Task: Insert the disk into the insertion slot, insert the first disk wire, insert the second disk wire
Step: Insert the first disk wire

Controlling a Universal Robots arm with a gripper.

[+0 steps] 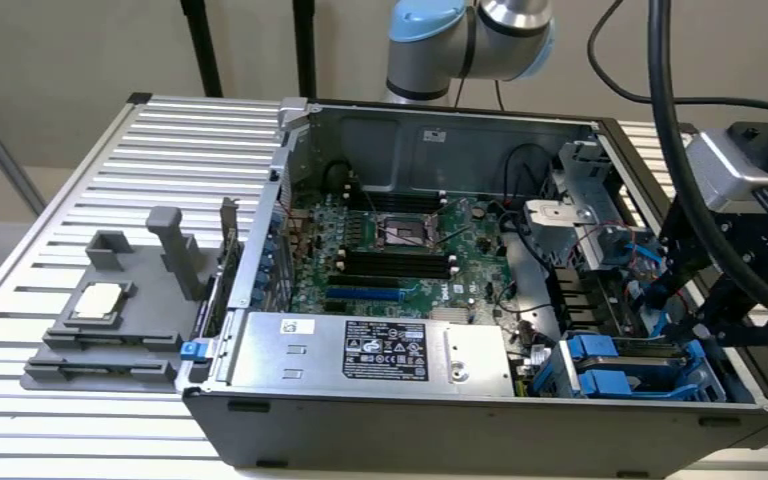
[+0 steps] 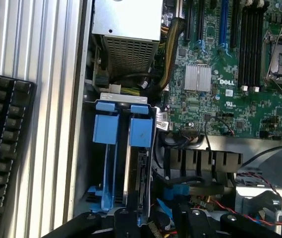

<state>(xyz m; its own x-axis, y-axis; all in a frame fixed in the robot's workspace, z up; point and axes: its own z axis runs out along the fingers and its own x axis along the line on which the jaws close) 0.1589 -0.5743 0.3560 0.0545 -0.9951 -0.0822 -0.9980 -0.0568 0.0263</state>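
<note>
The disk (image 2: 140, 173) stands on edge in its blue carrier inside the insertion slot (image 2: 131, 111) of the dark drive cage (image 1: 631, 365), at the case's corner on the exterior view's right. An empty blue carrier (image 2: 106, 148) sits in the bay beside it. My gripper (image 2: 155, 223) hovers over the disk's end, just above the cage. In the exterior view the gripper (image 1: 738, 290) hangs at the case's wall above that cage. A blue connector (image 2: 173, 191) and loose black cables (image 2: 180, 178) lie beside the disk; whether any wire is plugged in is unclear.
The open computer case (image 1: 491, 420) lies on a ribbed aluminium table (image 1: 197, 130). A silver power supply (image 1: 371, 350) sits beside the cage, with the motherboard (image 2: 240, 99) behind. A grey fixture (image 1: 104, 320) stands at the exterior view's left. A black keyboard (image 2: 2, 148) lies outside the case.
</note>
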